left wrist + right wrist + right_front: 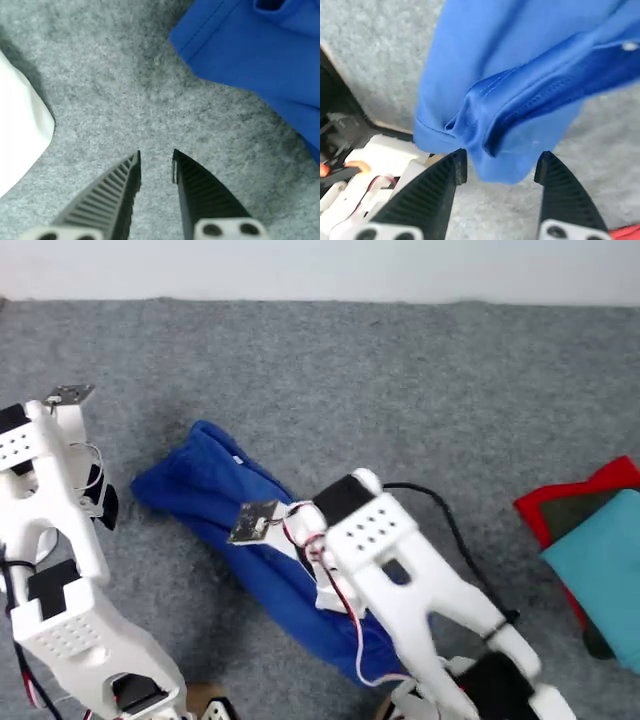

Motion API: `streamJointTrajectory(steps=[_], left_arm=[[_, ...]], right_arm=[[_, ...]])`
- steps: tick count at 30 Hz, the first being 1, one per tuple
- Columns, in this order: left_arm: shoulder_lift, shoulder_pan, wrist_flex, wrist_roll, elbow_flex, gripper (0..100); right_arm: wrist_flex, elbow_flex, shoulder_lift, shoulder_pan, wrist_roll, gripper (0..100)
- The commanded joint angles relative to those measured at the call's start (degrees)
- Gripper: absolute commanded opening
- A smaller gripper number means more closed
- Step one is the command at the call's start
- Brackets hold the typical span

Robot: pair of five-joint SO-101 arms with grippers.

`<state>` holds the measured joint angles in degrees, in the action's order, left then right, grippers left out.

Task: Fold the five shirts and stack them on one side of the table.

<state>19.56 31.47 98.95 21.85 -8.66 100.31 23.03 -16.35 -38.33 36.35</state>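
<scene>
The right claw [502, 160], partly open around an edge of the blue shirt [200, 485] bunched on the counter [420, 380], should close on both layers while the narrowly parted left claw [156, 157] hangs empty beside the other end.

Your counter [400, 370] has a grey, felt-like surface. Near its middle you have a blue shirt [200, 490] lying straight on it, bunched into a long strip that runs diagonally. At the far right edge a red shirt [600, 485] lies on the counter, with a dark piece [570, 512] and a teal shirt [610, 560] piled on top.
</scene>
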Motion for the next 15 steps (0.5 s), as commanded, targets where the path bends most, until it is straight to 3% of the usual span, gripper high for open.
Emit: streamJointTrajectory(steps=[1,7,10,15], left_arm=[[-3.9,-0.1,1.8,0.8,-0.2,10],[-3.9,-0.1,1.8,0.8,-0.2,10],[-4.0,-0.2,1.7,0.8,-0.3,10],[-3.3,-0.5,0.1,0.4,-6.6,10]], right_arm=[[-5.0,-3.2,-3.6,5.7,0.1,23.4],[-21.1,-3.6,4.1,14.9,-9.4,23.3],[-22.4,-3.7,9.7,13.7,-10.4,23.3],[-19.8,-3.6,15.9,4.6,-10.5,23.3]])
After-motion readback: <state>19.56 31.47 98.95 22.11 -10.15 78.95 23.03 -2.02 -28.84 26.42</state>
